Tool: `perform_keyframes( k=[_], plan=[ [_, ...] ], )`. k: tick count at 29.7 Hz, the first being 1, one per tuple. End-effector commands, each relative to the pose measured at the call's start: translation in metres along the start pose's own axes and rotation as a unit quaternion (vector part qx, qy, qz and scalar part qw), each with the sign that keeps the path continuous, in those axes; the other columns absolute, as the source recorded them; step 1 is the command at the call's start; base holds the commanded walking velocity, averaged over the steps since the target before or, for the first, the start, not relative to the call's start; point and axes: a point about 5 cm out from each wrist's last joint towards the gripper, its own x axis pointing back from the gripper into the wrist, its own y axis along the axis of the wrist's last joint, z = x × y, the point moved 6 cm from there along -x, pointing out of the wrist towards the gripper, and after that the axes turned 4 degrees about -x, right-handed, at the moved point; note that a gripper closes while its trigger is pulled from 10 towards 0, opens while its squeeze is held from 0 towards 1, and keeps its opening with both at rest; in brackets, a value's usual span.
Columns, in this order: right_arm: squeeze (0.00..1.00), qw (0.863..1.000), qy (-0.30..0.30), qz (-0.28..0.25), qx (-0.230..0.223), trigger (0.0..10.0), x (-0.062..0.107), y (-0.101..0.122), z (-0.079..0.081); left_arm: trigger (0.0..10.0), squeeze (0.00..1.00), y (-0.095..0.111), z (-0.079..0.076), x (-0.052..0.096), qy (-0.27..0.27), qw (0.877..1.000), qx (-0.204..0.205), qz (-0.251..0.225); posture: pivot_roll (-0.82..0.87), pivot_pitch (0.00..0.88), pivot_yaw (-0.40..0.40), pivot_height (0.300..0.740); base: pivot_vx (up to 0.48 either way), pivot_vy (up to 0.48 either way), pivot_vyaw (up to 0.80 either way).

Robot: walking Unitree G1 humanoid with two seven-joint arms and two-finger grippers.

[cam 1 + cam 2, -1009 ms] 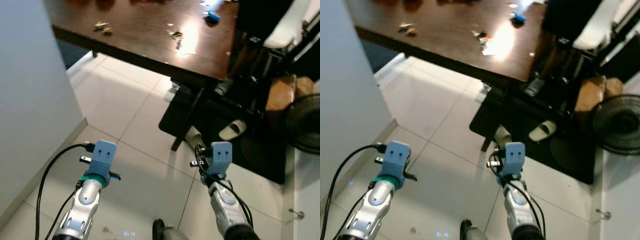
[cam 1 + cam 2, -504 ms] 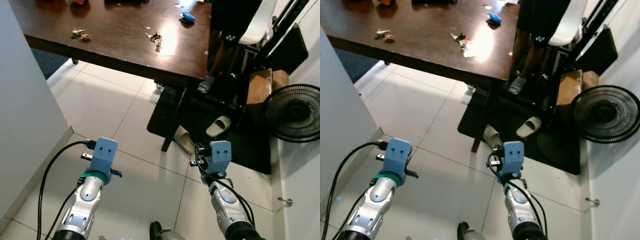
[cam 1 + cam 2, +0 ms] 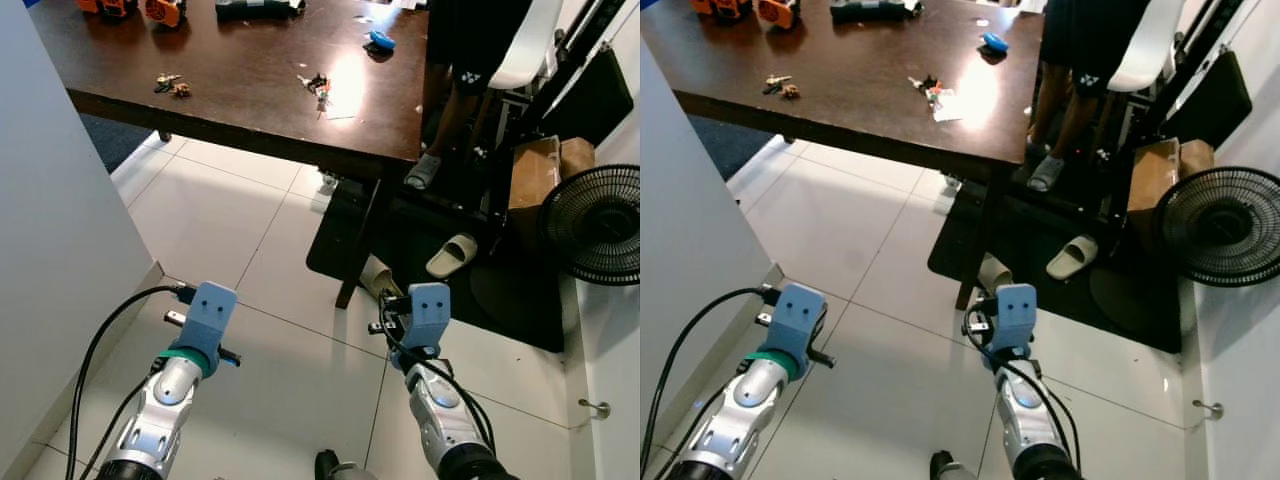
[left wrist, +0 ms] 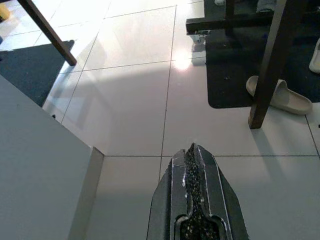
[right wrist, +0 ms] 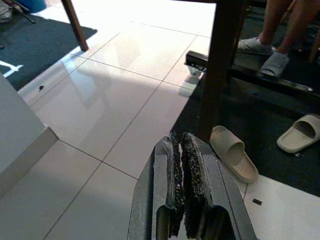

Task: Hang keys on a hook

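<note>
Jaws of both grippers clenched empty, keys (image 3: 318, 85) flat on table (image 3: 250, 70).

Dark brown tabletop (image 3: 250, 60) up ahead. On it: a blue thing (image 3: 381, 41), orange toys (image 3: 160, 10) at the far left edge, & a black thing (image 3: 255, 8) next to them. White tile floor (image 3: 220, 210) below. Dark mat (image 3: 500, 290) under the tabletop w/ 2 beige slippers (image 3: 452, 255) on it, one right by the leg (image 3: 365, 235). A person's legs (image 3: 450, 95) beside the tabletop. Black fan (image 3: 597, 225) on the right, cardboard box (image 3: 535, 170) behind it. Grey wall (image 3: 50, 250) on the left.
</note>
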Motion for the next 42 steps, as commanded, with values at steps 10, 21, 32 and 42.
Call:
perform_keyframes(
  k=[10,21,32,42],
  plan=[
    [0.00,1.000,-0.004,0.009,0.001,10.0,0.0048,-0.0055,-0.0093,10.0,0.00,0.0031,-0.0008,0.0001,0.018,1.000,0.007,-0.011,0.03,0.133,0.003,0.740,0.168,0.000,0.00],
    [0.00,1.000,0.000,0.010,0.002,10.0,0.0047,-0.0056,-0.0078,10.0,0.00,0.0030,-0.0004,-0.0003,0.023,1.000,0.011,-0.011,0.03,0.136,0.001,0.740,0.465,0.000,0.00],
    [0.00,1.000,-0.001,0.011,0.003,10.0,0.0058,-0.0065,-0.0094,10.0,0.00,0.0029,-0.0014,-0.0003,0.023,1.000,0.011,-0.012,0.03,0.138,-0.001,0.740,0.461,0.000,0.00],
    [0.00,1.000,0.000,0.009,0.007,10.0,0.0055,-0.0056,-0.0093,10.0,0.00,0.0062,-0.0016,-0.0010,0.023,1.000,0.015,-0.016,0.03,0.139,-0.001,0.740,0.452,0.000,0.00]
  ],
)
